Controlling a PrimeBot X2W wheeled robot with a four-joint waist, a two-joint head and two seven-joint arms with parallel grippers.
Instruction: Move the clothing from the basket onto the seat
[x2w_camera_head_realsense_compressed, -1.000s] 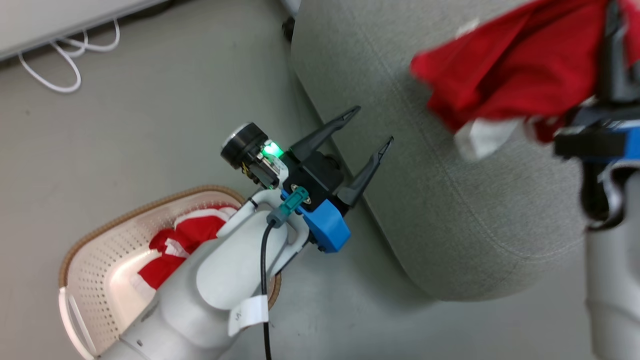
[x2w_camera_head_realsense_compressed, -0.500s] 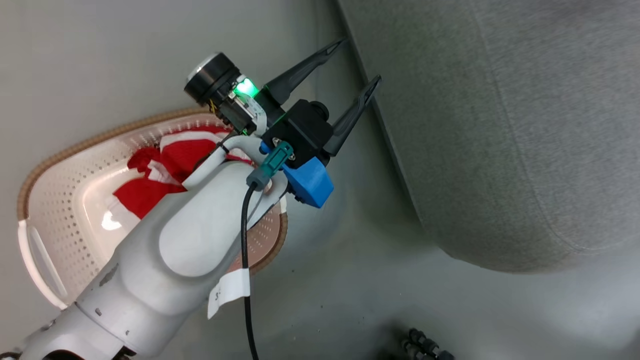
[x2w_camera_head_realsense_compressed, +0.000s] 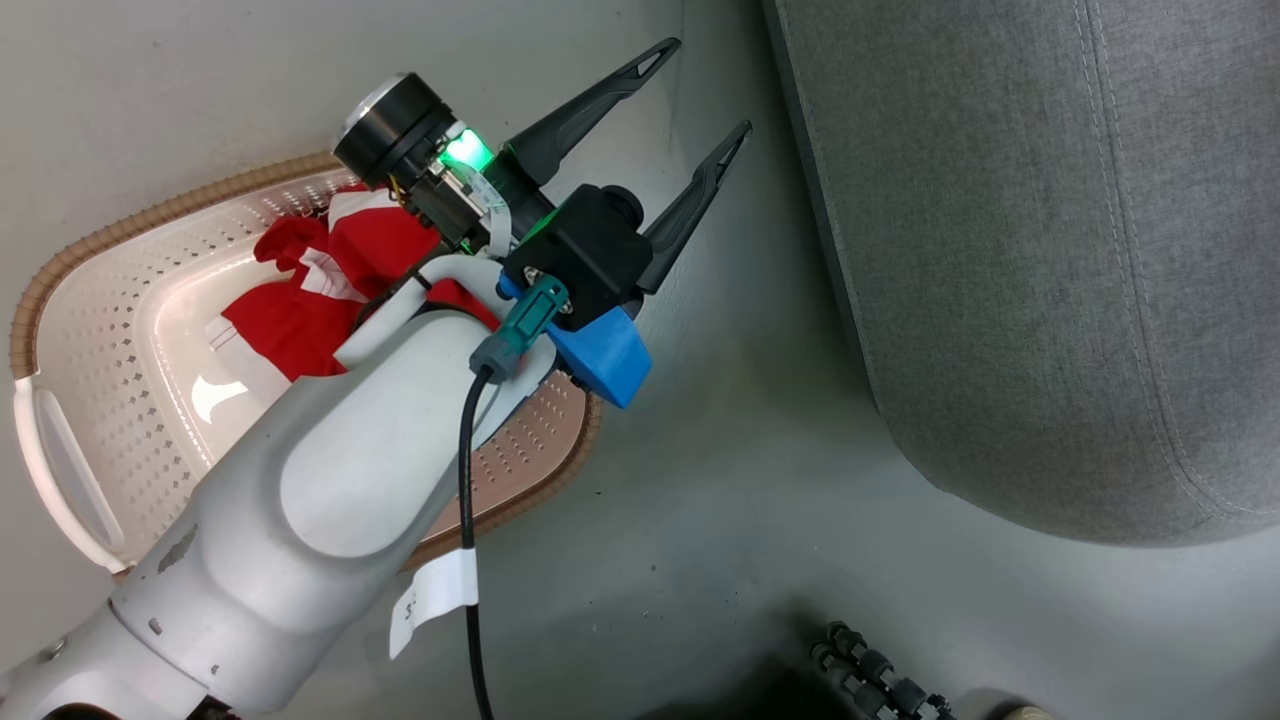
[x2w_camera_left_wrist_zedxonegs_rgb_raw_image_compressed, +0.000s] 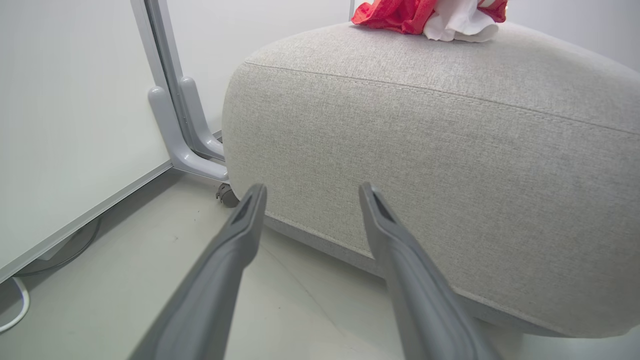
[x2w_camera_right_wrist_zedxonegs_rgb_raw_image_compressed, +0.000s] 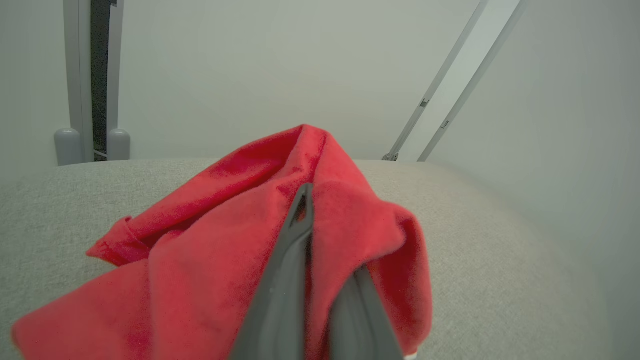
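My left pincer (x2w_camera_head_realsense_compressed: 705, 87) hangs with its two dark fingers spread wide apart and nothing between them, above the floor (x2w_camera_head_realsense_compressed: 700, 500) between the basket (x2w_camera_head_realsense_compressed: 110, 330) and the seat (x2w_camera_head_realsense_compressed: 1000, 250). In my left wrist view those fingers point at the seat's grey side, just above its lower edge. The basket stands on the floor just beside the seat, and in it lies one red garment (x2w_camera_head_realsense_compressed: 300, 310), crumpled, with white bands showing, partly hidden behind my left forearm. My right pincer (x2w_camera_right_wrist_zedxonegs_rgb_raw_image_compressed: 306, 200) is pressed together and clamped on the second red garment (x2w_camera_right_wrist_zedxonegs_rgb_raw_image_compressed: 215, 250), whose folds drape over both fingers and spread across the top of the seat (x2w_camera_right_wrist_zedxonegs_rgb_raw_image_compressed: 475, 225). From my left wrist, that garment (x2w_camera_left_wrist_zedxonegs_rgb_raw_image_compressed: 400, 12) shows on the seat's top with a white part bunched beside the red.
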